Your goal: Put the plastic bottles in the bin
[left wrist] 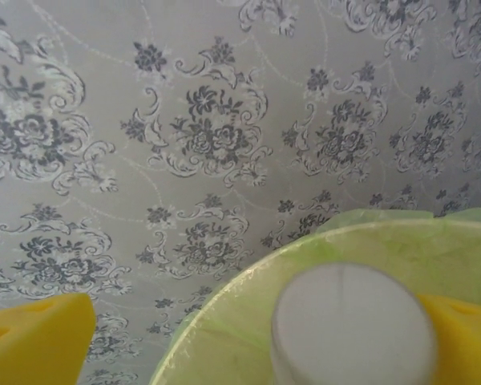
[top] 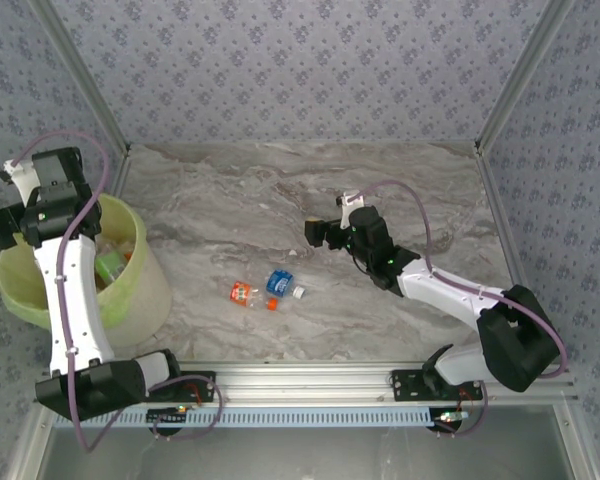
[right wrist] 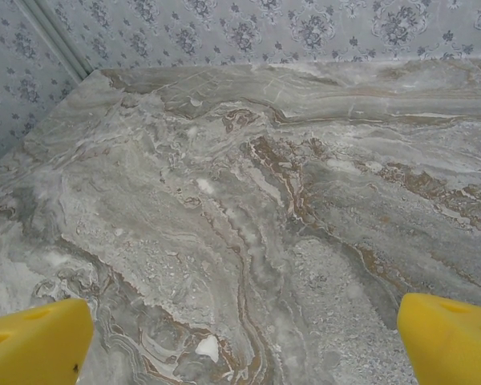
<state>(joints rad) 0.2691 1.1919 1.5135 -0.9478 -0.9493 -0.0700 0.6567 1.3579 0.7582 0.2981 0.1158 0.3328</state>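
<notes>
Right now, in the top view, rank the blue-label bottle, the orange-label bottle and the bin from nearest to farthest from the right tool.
Measured from the right tool:
1. Blue-label bottle, lying down, just left of the tool and nearer the arm bases.
2. Orange-label bottle, lying beside the blue one, further left.
3. Bin, standing at the far left side.

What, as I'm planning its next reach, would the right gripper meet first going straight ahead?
Probably the bare marble table: the right gripper points low across it, nothing lying ahead, then the patterned wall; depth is unclear.
</notes>
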